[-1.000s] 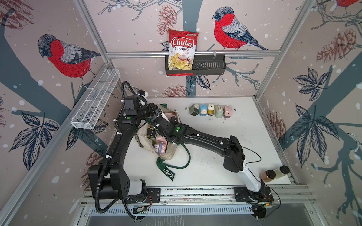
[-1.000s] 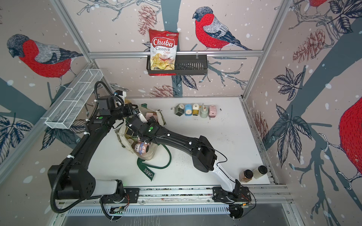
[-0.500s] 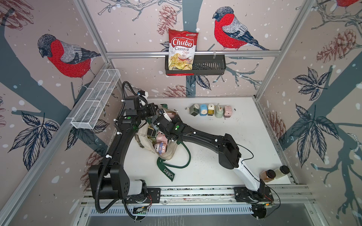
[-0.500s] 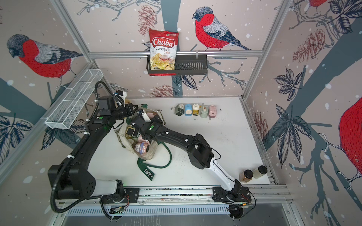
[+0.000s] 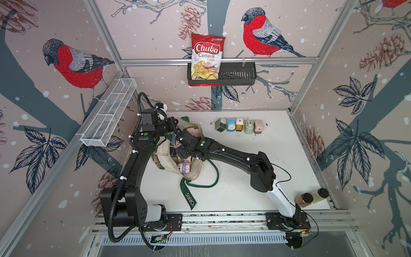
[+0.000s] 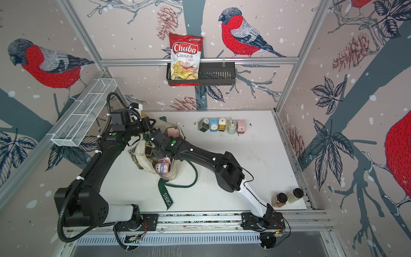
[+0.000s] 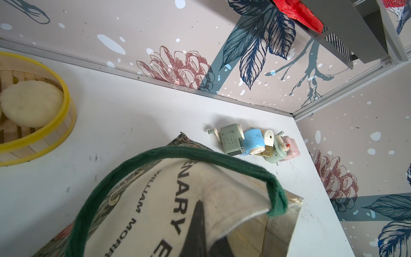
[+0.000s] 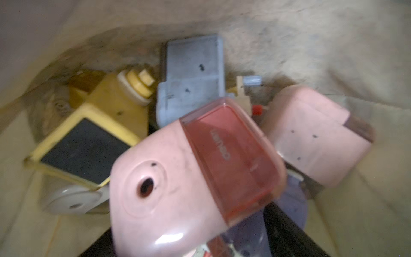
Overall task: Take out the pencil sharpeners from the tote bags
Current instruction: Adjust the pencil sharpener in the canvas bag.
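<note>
The cream tote bag (image 5: 195,171) (image 6: 142,155) lies open on the white table, its green handle (image 7: 200,153) arching over the cloth. My left gripper (image 5: 173,124) (image 7: 200,231) is shut on the bag's rim and holds the mouth up. My right gripper (image 5: 178,144) (image 6: 153,144) reaches inside the bag, shut on a pink pencil sharpener (image 8: 178,178). Behind it lie a yellow sharpener (image 8: 106,115), a grey-blue one (image 8: 191,75) and another pink one (image 8: 315,138). Several pencil sharpeners (image 5: 239,126) (image 7: 251,142) stand in a row on the table.
A bamboo steamer (image 7: 55,89) with a yellow rim sits in the far left corner. Two brown-lidded jars (image 5: 311,197) stand at the front right. A loose green strap (image 5: 200,184) trails over the table. On the walls hang a chips bag (image 5: 208,57) in a black basket (image 5: 238,73), and a white wire basket (image 5: 109,113).
My right arm's elbow swung a little left and back again while its gripper stayed inside the bag. The left arm has held still on the bag's rim.
</note>
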Controlling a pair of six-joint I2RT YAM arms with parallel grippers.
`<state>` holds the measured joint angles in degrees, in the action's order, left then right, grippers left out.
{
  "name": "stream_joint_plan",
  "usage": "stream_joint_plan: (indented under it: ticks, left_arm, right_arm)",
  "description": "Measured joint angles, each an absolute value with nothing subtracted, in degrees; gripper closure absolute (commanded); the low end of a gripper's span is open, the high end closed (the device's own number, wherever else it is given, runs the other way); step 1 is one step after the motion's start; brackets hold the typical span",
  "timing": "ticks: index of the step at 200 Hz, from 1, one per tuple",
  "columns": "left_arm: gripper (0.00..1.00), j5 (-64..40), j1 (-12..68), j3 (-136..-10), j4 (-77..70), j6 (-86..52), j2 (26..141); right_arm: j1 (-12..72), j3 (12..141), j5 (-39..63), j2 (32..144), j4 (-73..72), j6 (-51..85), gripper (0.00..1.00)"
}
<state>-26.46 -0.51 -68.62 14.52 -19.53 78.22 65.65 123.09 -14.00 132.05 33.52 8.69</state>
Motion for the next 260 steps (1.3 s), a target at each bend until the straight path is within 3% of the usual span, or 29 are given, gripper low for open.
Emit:
stream_joint_plan:
  ticks: [61,133,260]
  left_arm:
    - [1.00,-26.8,-0.5,-68.6,14.5,-19.5,78.2]
    - [1.00,-26.9,-0.5,-68.6,14.5,-19.6,78.2]
    - [1.00,-27.0,-0.5,-68.6,14.0,-19.6,78.9]
  right_arm:
    - [66.1,115.3,-4.5,124.9,32.6,7.6,0.16]
    - [65.5,107.3,-7.1,118.0,28.8,9.4,0.15]
    - [64.6,112.2,-0.6,124.7,26.2,11.0,0.15]
